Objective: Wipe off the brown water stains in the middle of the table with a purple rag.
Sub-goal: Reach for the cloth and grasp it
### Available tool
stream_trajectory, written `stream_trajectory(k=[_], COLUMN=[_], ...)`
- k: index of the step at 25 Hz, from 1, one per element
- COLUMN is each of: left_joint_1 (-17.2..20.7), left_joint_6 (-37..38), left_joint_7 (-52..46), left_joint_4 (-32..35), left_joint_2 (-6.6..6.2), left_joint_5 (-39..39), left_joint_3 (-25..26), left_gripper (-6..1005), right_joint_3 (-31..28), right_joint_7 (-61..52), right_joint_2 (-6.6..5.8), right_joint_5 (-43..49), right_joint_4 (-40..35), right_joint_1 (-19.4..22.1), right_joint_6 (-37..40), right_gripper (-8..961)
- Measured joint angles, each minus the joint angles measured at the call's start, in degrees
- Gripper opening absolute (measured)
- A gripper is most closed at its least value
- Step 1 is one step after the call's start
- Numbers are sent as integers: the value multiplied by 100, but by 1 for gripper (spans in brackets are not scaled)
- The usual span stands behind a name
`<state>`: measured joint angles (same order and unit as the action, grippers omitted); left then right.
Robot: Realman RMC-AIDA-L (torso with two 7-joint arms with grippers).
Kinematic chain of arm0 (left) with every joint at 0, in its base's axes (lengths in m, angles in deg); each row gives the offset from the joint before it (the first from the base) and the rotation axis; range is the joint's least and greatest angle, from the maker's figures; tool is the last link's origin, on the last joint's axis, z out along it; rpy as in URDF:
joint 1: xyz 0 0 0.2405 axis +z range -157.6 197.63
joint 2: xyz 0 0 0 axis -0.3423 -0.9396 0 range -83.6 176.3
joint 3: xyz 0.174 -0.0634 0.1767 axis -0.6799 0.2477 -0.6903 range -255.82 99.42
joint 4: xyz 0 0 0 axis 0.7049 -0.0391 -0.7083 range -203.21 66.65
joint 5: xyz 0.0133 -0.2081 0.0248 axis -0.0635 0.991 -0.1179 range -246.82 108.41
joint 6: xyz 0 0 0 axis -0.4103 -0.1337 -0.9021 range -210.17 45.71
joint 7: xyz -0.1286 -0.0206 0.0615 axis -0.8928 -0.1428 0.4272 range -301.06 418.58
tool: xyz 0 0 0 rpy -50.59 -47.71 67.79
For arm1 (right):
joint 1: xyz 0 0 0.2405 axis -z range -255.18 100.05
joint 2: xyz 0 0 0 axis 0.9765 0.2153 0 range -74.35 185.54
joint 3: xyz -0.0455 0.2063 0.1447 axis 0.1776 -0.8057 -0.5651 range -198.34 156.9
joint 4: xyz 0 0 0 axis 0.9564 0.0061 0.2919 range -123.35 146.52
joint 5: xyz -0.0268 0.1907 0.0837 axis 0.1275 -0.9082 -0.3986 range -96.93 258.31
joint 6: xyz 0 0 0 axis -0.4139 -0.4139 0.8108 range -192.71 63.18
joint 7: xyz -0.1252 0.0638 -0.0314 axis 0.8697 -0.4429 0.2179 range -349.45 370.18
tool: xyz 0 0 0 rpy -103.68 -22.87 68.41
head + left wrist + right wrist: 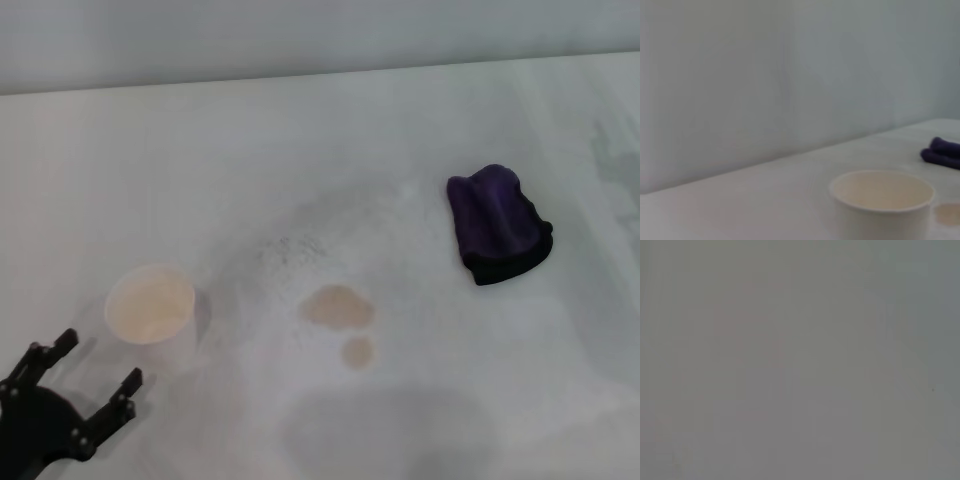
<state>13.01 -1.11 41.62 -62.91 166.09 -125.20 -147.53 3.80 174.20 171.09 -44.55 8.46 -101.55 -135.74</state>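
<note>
One white paper cup (pixel 150 305) on the desk (pixel 300 150), nothing visible inside, two brown stains (pixel 338 307) right of it, one purple rag (pixel 497 224) beyond them, left gripper (pixel 88 372) released near the cup.

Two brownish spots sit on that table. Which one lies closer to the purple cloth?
The larger, irregular oval one of the brown water stains. It lies nearer the purple rag; the small round dot sits just below it, closer to the robot.

Right wrist view: flat, featureless grey surface (pixel 800 360) fills the whole frame. Faint mottling only. No edge or object can be made out. What the surface is cannot be told.
</note>
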Motion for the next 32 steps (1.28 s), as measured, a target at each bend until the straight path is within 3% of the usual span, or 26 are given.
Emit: stream_trajectory(k=[11,12,14,18,23,27,30,32], left_joint_1=[408,458,459,376,114,-82,-232,-286], left_joint_6=[322,330,332,364,372,342,362,373], left_joint_7=[210,212,212,189,207,209,214,215], left_joint_4=[-45,-73,-96,-117,-107,-67,-55,-48], left_joint_2=[-22,-29,-30,-32,-56,-80,-87,-91], left_joint_5=[856,1479,1740,2343,2873,3102,3311,3384], left_joint_3=[19,25,25,25,25,26,32,33], left_gripper=[873,872,871,872,872,872,872,872], right_joint_3=[0,0,0,212,1117,1537,1570,1573], right_joint_7=[-17,-65,-341,-1798,-4334,-6294,-7342,-7917], right_joint_2=[-9,-9,-17,-83,-135,-321,-518,-580], right_joint_5=[0,0,1,180,1041,2258,3239,3843], right_joint_4=[-9,-2,-6,-295,-1631,-2538,-3003,-3448], right_joint_1=[63,71,76,150,381,448,410,394], right_joint_6=[-15,-15,24,369,1197,1450,1120,820], right_gripper=[452,452,452,456,460,464,465,466])
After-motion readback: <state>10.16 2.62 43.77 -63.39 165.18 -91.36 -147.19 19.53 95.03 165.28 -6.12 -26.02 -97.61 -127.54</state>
